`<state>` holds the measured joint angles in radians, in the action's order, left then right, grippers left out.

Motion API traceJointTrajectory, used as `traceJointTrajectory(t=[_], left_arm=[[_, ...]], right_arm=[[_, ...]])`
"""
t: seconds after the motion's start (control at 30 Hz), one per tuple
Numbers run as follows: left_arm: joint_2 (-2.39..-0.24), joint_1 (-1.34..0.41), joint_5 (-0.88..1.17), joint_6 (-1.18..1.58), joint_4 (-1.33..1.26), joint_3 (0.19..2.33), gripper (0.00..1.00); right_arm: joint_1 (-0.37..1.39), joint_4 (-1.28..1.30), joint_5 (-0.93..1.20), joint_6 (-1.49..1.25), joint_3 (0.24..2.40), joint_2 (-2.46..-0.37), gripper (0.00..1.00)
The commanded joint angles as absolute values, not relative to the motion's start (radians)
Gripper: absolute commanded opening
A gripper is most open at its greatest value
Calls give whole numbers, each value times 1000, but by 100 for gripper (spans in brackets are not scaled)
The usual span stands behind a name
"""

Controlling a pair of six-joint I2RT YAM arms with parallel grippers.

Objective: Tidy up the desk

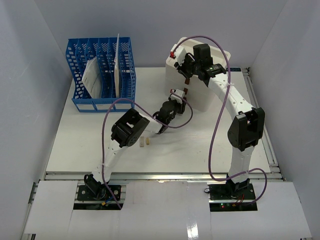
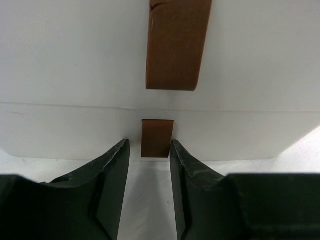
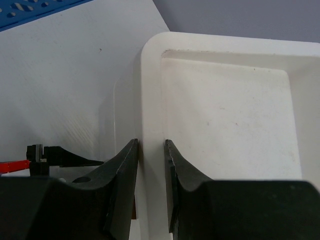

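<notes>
The white desk (image 1: 95,145) carries a white stacked drawer box (image 1: 206,100) at the back right. The drawer fronts (image 2: 60,65) fill the left wrist view, with two brown pull tabs, an upper one (image 2: 175,45) and a lower one (image 2: 157,137). My left gripper (image 2: 149,147) is open, its tips on either side of the lower tab; the right tip touches it and a small gap shows on the left. In the overhead view this gripper (image 1: 176,96) is at the box's front. My right gripper (image 3: 151,145) is shut on the box's top rim (image 3: 150,75), at its left edge (image 1: 186,67).
A blue slotted file rack (image 1: 102,75) holding papers stands at the back left. Two small beige pieces (image 1: 144,142) lie on the desk by the left arm. A red and black part of my left gripper sits at the box's left side. A metal rail (image 1: 160,176) runs along the near edge.
</notes>
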<state>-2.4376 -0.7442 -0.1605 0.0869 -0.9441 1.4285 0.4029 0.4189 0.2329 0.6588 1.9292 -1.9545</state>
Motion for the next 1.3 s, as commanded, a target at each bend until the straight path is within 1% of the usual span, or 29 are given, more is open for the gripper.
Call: traceJointTrajectory(t=[0.0, 0.03, 0.1, 0.17, 0.2, 0.23, 0.37, 0.47, 0.77, 0.9, 1.1, 1.17, 1.2, 1.23, 1.27], left_arm=[[-2429, -750, -186, 82, -937, 1519, 40], [-2430, -750, -193, 85, -934, 1520, 36], [-2430, -750, -209, 88, -934, 1521, 21], [-2428, -750, -215, 93, -932, 1518, 11], [-2425, -750, -218, 95, -932, 1518, 3], [-2421, -751, -220, 97, -932, 1515, 0], [-2391, -755, -223, 97, -948, 1481, 0], [-2349, -758, -224, 101, -990, 1415, 0], [-2171, -782, -220, 103, -1137, 1068, 0], [-2122, -798, -221, 107, -1176, 970, 0], [-2078, -808, -216, 114, -1184, 923, 0], [-2054, -808, -209, 120, -1169, 922, 2], [-2039, -808, -199, 124, -1152, 925, 20], [-2022, -808, -185, 131, -1121, 929, 38], [-2002, -808, -165, 139, -1068, 934, 54]], right_arm=[[396, 575, 199, 632, 1874, -1980, 27], [396, 575, 199, 634, 1873, -1978, 27], [396, 573, 200, 633, 1870, -1974, 27], [396, 572, 199, 634, 1866, -1971, 27], [397, 571, 198, 634, 1865, -1970, 27], [397, 570, 197, 634, 1863, -1970, 27], [396, 569, 191, 635, 1859, -1970, 27], [394, 566, 171, 636, 1859, -1974, 27], [371, 571, 121, 640, 1918, -2020, 27], [362, 571, 89, 656, 1930, -2040, 28], [351, 574, 51, 669, 1950, -2052, 30], [348, 580, 49, 669, 1954, -2049, 36], [348, 580, 60, 671, 1950, -2041, 47], [348, 579, 72, 671, 1946, -2029, 64], [348, 579, 89, 669, 1942, -2012, 87]])
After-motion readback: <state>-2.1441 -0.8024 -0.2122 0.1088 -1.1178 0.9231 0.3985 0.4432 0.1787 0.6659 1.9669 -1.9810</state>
